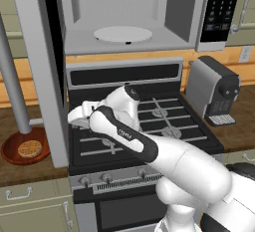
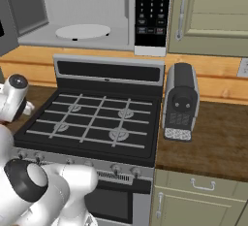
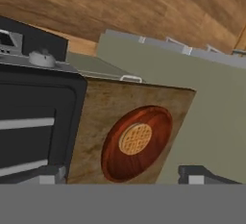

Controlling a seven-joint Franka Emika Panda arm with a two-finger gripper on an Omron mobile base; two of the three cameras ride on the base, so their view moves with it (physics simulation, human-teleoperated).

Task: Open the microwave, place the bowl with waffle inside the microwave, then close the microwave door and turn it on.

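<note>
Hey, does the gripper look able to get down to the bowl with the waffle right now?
Probably yes. In the hand view the open gripper faces the bowl with the waffle in it, and nothing lies between. The open microwave door stands close beside it.

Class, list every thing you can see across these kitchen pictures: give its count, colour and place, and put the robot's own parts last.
microwave: one, silver-grey, above the stove, cavity open
microwave door: one, silver frame, swung open to the left
turntable: one, white, inside the microwave
button panel: one, black, microwave's right side
stove: one, black, between counters
bowl: one, reddish-brown, counter left of the stove
waffle: one, golden-tan, in the bowl
coffee machine: one, grey and black, counter right of the stove
arm: one, white, over the stove
gripper: one, dark tips, apart, near the bowl
</note>
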